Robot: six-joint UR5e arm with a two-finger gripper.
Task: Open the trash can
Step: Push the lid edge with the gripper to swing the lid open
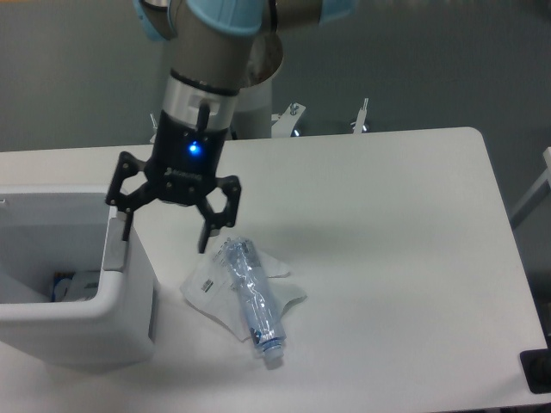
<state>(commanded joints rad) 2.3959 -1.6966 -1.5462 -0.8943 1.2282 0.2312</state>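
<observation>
One trash can [103, 318], one splayed claw [166, 231], one bottle [250, 297].

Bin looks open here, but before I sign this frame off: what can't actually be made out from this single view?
- Trash can: left side cut off by the frame edge; where the lid went is not visible.
- Contents: something blue and white at the bottom, too small and shadowed to identify.
- Gripper: open, but whether its left finger touches the grey strip is unclear from above.
- Bottle: label text on the paper too small to read.
</observation>
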